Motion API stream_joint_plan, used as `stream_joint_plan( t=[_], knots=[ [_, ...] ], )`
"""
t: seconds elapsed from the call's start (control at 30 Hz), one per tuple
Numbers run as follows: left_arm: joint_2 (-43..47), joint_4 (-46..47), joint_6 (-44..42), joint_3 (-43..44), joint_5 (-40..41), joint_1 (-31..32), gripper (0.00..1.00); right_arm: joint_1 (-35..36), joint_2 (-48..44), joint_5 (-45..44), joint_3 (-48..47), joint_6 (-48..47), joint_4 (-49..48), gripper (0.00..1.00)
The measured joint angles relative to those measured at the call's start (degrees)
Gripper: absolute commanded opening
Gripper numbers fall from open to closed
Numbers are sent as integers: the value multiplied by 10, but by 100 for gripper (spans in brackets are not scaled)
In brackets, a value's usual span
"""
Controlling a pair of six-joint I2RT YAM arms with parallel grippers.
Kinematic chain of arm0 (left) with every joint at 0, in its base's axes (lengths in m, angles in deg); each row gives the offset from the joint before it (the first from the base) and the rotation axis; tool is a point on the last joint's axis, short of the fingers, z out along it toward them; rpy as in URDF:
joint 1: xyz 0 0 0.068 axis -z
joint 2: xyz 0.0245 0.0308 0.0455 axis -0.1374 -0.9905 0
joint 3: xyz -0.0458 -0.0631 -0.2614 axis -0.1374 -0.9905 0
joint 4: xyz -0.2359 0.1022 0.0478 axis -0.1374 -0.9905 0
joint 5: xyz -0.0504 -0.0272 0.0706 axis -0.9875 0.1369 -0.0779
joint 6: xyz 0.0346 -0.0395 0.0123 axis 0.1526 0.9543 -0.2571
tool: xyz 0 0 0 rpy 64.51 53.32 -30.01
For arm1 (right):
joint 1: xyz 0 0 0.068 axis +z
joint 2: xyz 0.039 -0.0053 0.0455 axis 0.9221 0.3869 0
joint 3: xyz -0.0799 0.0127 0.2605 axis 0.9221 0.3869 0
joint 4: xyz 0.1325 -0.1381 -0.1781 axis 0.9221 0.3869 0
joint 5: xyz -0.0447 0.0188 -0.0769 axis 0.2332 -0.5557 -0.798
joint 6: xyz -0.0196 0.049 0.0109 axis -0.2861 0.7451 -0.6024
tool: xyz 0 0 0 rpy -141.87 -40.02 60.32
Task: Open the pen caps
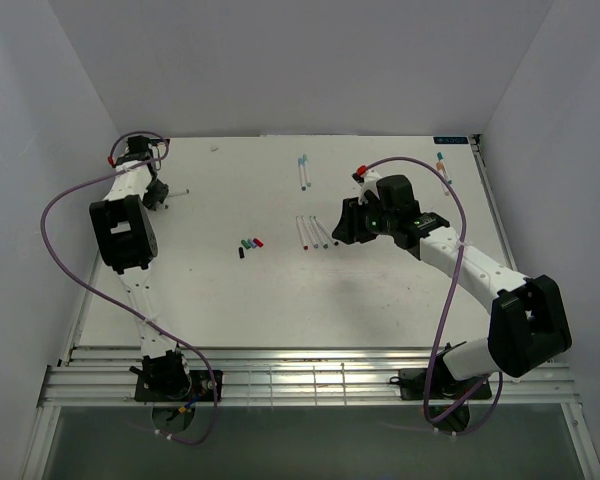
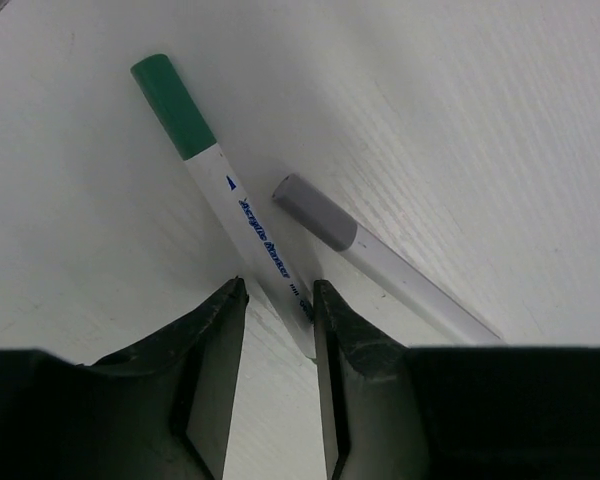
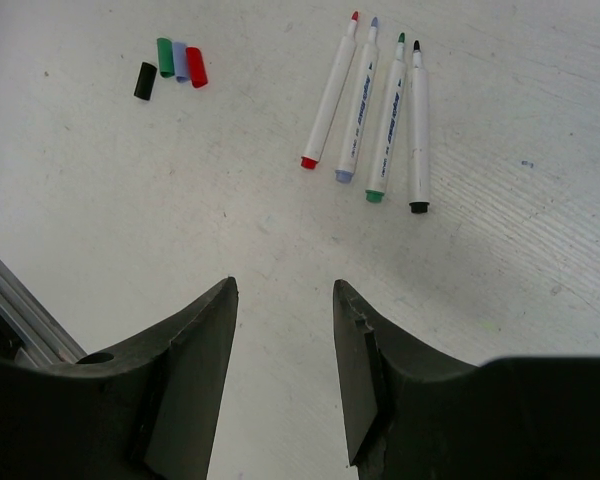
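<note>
Left end effector: My left end effector (image 2: 279, 288) stands partly open, its jaws straddling the tail end of the green-capped pen (image 2: 252, 218). A gap shows on one side of the barrel, so I judge nothing is pinched yet.
Right end effector: My right end effector (image 3: 284, 288) stands about half open and empty, over bare surface (image 1: 280, 300) near the middle.
Pen caps: The green cap (image 2: 173, 105) sits on its pen near the far-left corner of the surface, at the end away from my jaws. A grey cap (image 2: 313, 212) sits on a second pen (image 2: 420, 295) just beside it. Four loose caps (image 3: 170, 68) lie clustered near the middle, with four uncapped pens (image 3: 375, 110) in a row on their right-edge side. More capped pens (image 1: 303, 172) lie toward the far edge.
Risk: My jaws sit at the very tail of the barrel, so closing there may pivot the pen or let it slip out. The second pen lies close enough that one jaw could nudge or trap it. The right end effector is well apart from this pen, so a misaligned handover could drop it.
Pose: My left arm (image 1: 130, 235) stretches toward the far-left corner, wrist low over the surface. My right arm (image 1: 470, 265) bends in from the right edge toward the middle.
</note>
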Motion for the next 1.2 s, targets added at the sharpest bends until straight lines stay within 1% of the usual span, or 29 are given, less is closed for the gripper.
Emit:
stream_joint_plan(
  t=[0.07,0.13,0.2,0.23,0.37,0.5,0.6,0.77,0.9,0.97,1.07,1.2],
  knots=[
    [0,1,0,-3,3,0,40,0,0,0,0,0,0,49],
    [2,5,2,-9,8,0,33,0,0,0,0,0,0,49],
    [12,15,6,-28,12,0,22,0,0,0,0,0,0,49],
    [18,22,8,-40,13,0,15,0,0,0,0,0,0,49],
    [45,56,26,-88,12,-2,11,0,-3,-2,0,0,0,49],
    [87,89,52,-159,7,-4,8,0,-13,-2,0,0,0,49],
    [128,102,72,-222,0,-5,0,0,-21,-2,1,0,0,49],
    [207,115,94,-331,-40,-7,0,0,-30,6,9,2,3,50],
    [285,132,96,-422,-114,-5,0,0,-31,22,9,3,5,50],
    [326,146,87,-454,-155,7,0,0,-30,42,9,8,5,51],
    [391,188,70,-497,-216,54,0,0,-24,87,9,26,-7,52],
    [475,290,61,-560,-313,167,0,0,6,161,11,72,-66,53]
  ],
)
